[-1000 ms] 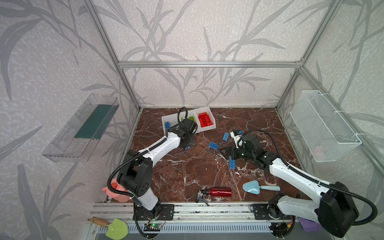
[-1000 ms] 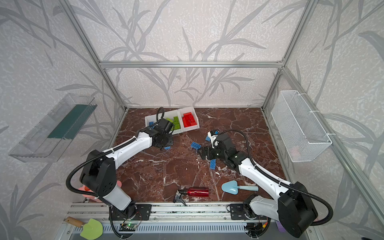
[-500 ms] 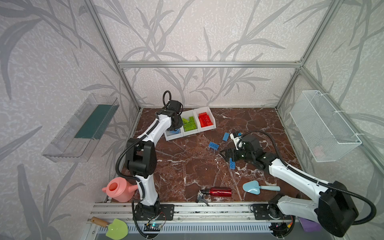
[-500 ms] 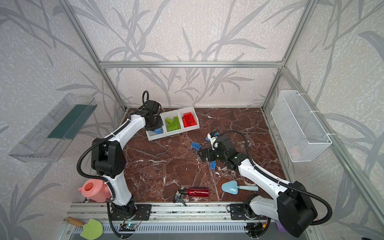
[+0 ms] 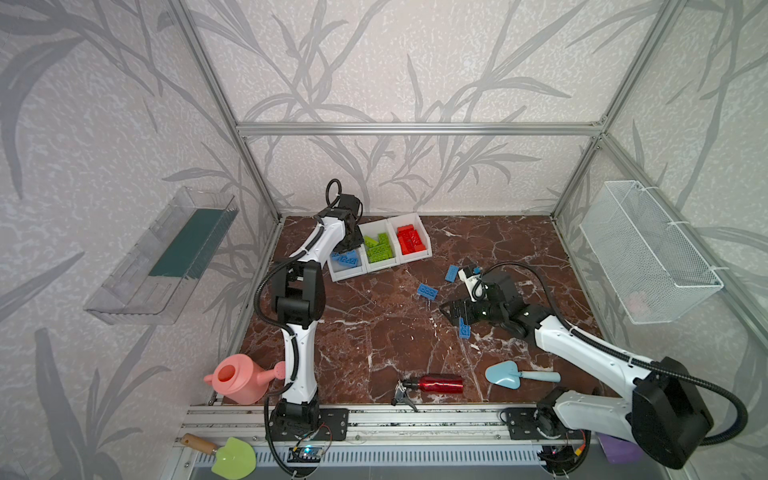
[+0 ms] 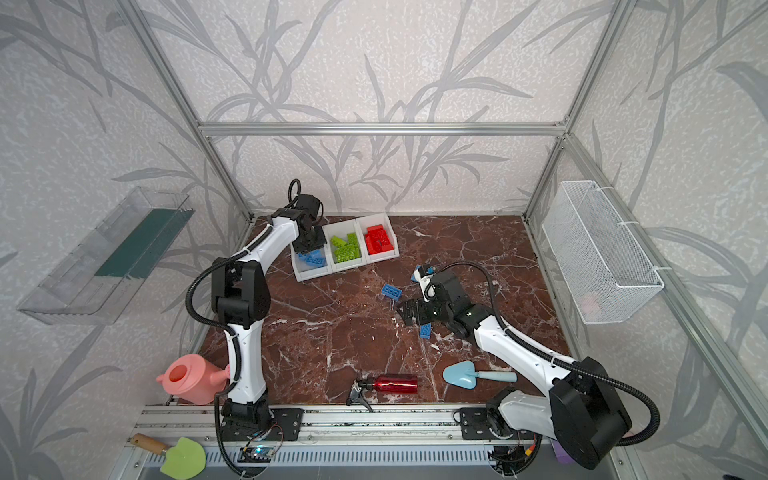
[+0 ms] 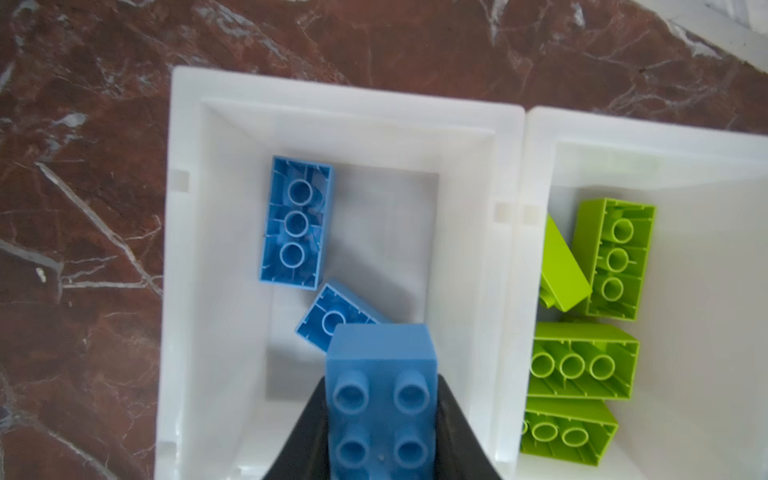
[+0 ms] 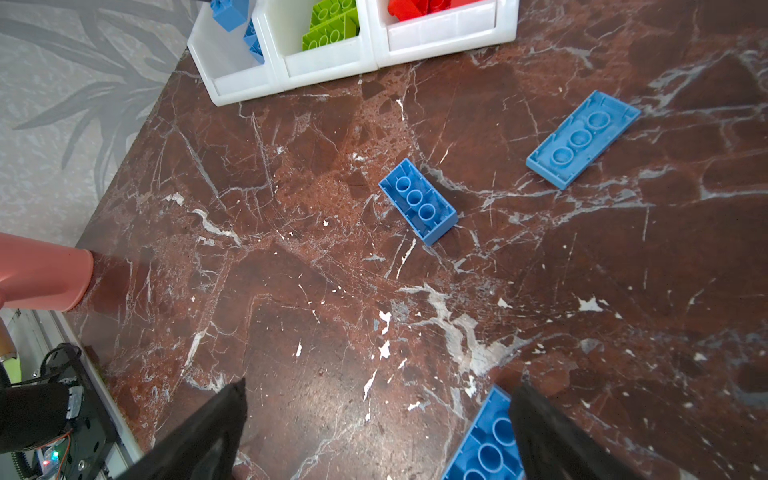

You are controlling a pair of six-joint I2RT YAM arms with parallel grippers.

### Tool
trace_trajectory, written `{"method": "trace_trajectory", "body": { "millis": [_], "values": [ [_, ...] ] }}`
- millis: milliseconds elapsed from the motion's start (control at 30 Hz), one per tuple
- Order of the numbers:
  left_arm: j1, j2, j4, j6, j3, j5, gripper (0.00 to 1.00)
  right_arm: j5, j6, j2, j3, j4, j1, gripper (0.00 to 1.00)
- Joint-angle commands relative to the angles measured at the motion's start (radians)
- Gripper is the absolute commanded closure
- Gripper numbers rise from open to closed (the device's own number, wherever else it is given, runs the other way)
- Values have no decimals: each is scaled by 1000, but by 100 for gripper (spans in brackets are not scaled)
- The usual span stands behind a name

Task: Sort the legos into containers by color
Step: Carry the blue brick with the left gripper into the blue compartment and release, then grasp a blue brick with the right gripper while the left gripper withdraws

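Up front, the right gripper point(image 8: 374, 436) is spreading wide, empty, a loose blue brick point(image 8: 486, 449) lying on the table below it. Farther back, the left gripper point(image 5: 348, 244) is now hovering over the blue bin point(image 7: 332, 89), having swung in from mid-table, and is clamping the carried blue brick point(image 7: 380, 374), looking ready to drop it.

I work inside a robotics lab test cell: aluminium frame point(image 5: 415, 129), leaf-print wall panels point(image 5: 415, 62), a slotted mounting rail point(image 5: 415, 415), an exposed circuit board point(image 5: 307, 451)

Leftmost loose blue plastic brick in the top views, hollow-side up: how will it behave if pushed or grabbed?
The blue plastic brick: hollow underside shows, so probably light and rigid. Flat boxy sides: unlikely to roll. On the glossy marble tabletop it may slide or spin if nudged off-centre.
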Motion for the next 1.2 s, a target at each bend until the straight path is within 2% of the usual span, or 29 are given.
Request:
{"method": "trace_trajectory", "body": {
  "millis": [0, 167, 300, 500, 800, 967, 1167],
  "values": [
    [10, 20, -52, 22, 63, -14, 64, 19, -30, 22, 38, -36, -4, 1],
    [12, 0, -61, 25, 66, -20, 37, 39, -41, 81, 72, -43, -4, 1],
    [11, -66, -60, 4, 20, -24, 30, 52, -44, 141, 114, -42, -4, 1],
    [9, -289, 34, -45, -193, 50, 29, 62, -83, 275, 219, -48, -5, 1],
    [0, -653, 160, -94, -590, 237, 30, -17, -276, 516, 441, -124, -3, 6],
    [0, -839, 155, -71, -753, 253, 30, -2, -352, 637, 570, -218, -3, 7],
    [1, -1027, 146, -39, -904, 235, 30, 29, -384, 749, 659, -293, -4, 12]
  ]
}}
